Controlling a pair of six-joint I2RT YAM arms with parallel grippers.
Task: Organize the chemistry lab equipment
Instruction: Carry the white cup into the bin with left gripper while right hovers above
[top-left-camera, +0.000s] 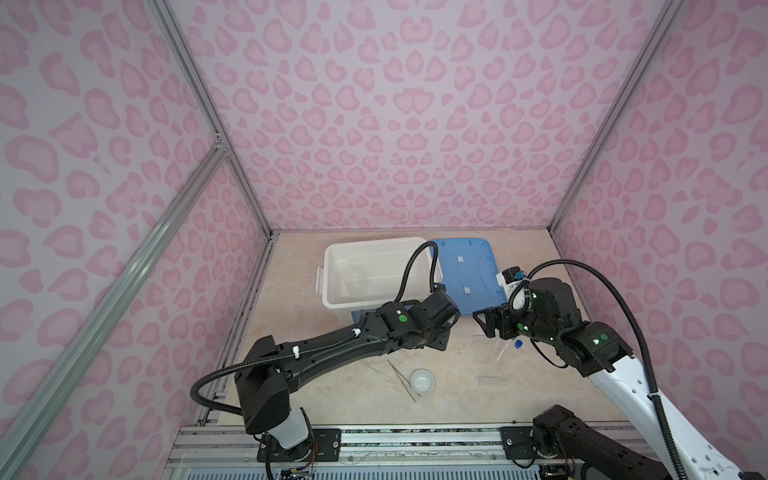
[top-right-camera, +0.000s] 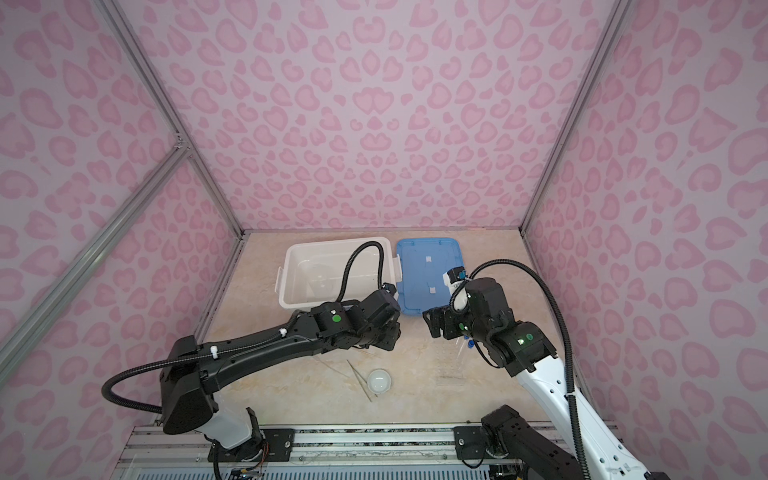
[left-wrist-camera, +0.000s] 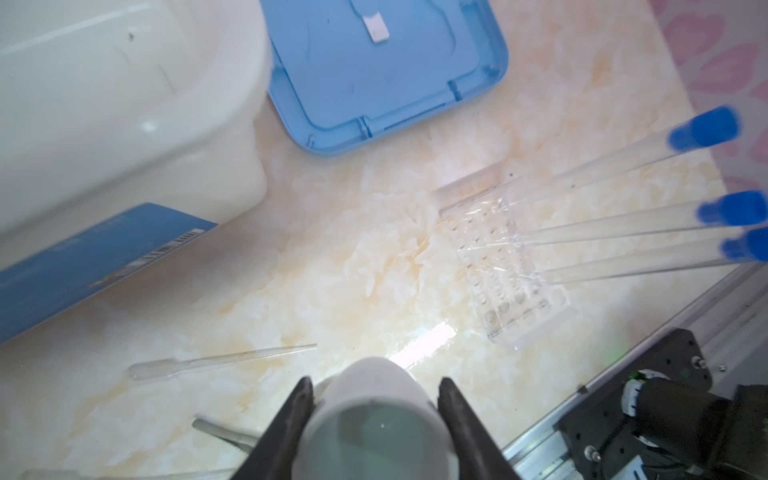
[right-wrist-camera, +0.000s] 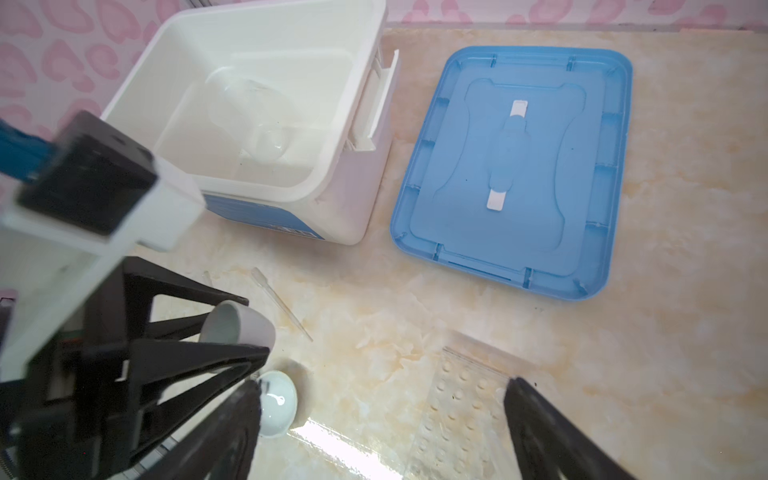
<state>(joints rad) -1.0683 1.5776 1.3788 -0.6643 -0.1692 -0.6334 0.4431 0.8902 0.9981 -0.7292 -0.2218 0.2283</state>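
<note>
My left gripper (left-wrist-camera: 376, 384) is shut on a small white round dish (left-wrist-camera: 374, 415), which the right wrist view shows tilted between the black fingers (right-wrist-camera: 237, 328). A second white dish (top-left-camera: 422, 381) rests on the table beside the thin metal tweezers (top-left-camera: 401, 380). My right gripper (right-wrist-camera: 382, 390) is open, above the clear rack (right-wrist-camera: 461, 407). Three clear blue-capped tubes (left-wrist-camera: 702, 129) stand in that rack (left-wrist-camera: 494, 266). A clear dropper (left-wrist-camera: 220, 361) lies on the table. The clear glass vessel (right-wrist-camera: 253, 120) lies inside the white box.
The big white box (top-left-camera: 374, 241) stands open at the back, its blue lid (top-left-camera: 465, 270) lying upside down on the table to its right. Pink patterned walls close in three sides. A metal rail (top-left-camera: 415, 440) runs along the front.
</note>
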